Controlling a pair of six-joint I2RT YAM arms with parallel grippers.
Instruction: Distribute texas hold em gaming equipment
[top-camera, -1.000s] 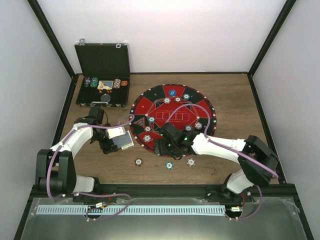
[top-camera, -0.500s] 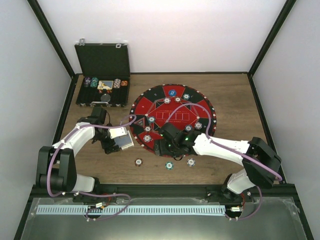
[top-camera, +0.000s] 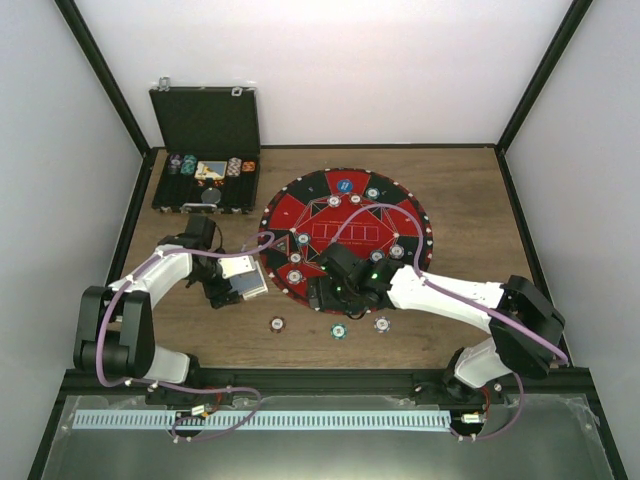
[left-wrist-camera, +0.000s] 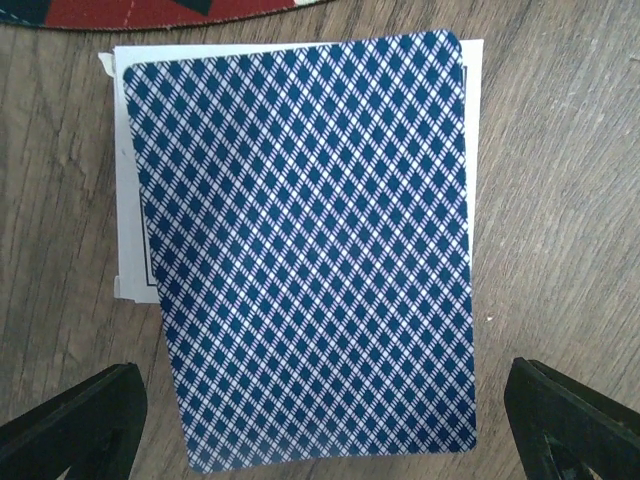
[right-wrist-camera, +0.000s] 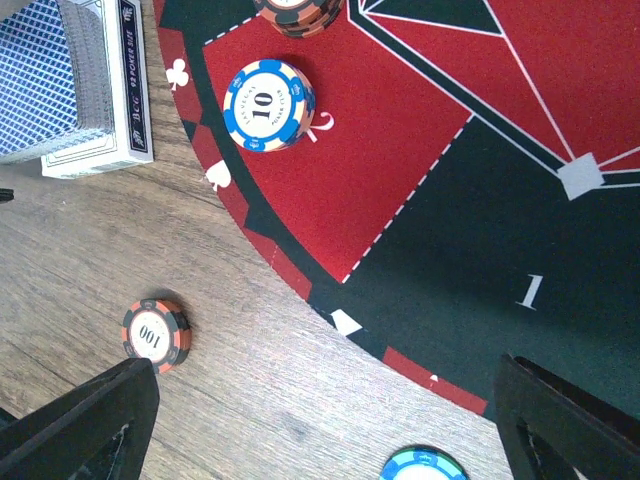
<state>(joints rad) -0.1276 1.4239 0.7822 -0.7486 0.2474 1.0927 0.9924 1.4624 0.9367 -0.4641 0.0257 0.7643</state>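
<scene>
light: bright, even | shadows: soft | wrist cams: sharp

A blue-backed deck lies flat atop its box; blue chip on red mat, orange chip on wooden table.

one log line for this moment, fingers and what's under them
left fingers open over blue diamond-backed playing card deck | right fingers open above round red-black felt mat edge
</scene>
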